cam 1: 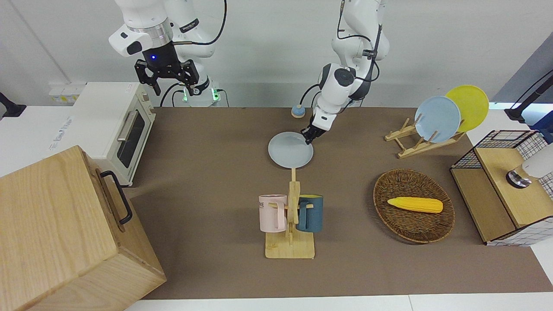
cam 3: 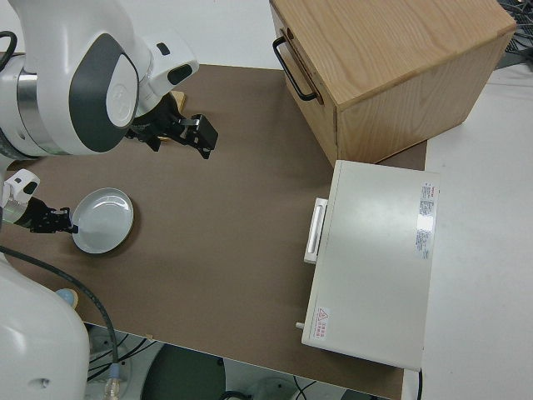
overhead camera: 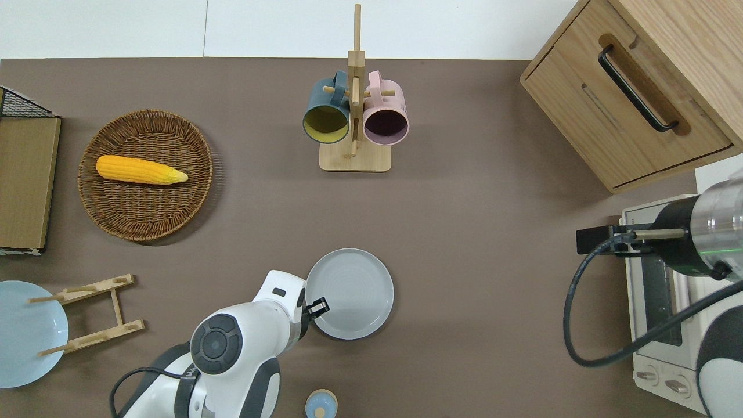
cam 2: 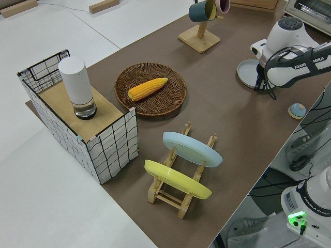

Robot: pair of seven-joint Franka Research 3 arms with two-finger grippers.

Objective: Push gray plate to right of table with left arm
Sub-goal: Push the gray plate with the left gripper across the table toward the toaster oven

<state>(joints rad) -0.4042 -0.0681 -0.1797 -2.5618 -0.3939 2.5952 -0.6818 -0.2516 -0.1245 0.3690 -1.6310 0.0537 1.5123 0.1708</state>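
1. You have bare table (overhead camera: 493,244) from the gray plate (overhead camera: 350,293) toward the right arm's end, up to the toaster oven (overhead camera: 656,302).
2. The mug rack (overhead camera: 355,116) stands farther from the robots than the plate, well apart from it.
3. The wooden cabinet (overhead camera: 638,87) blocks the corner farther from the robots, at the right arm's end.
4. The left gripper (overhead camera: 318,306) touches the plate's rim on the left arm's side.
5. A small round blue object (overhead camera: 321,404) sits nearer to the robots than the plate.

Both arms are glossy white with rounded joints capped in dark gray, black cables looping along them. The left arm (cam 1: 345,82) reads "FRANKA" and ends in small black fingers; the right arm (cam 1: 149,30) has a silver wrist ring and blue light
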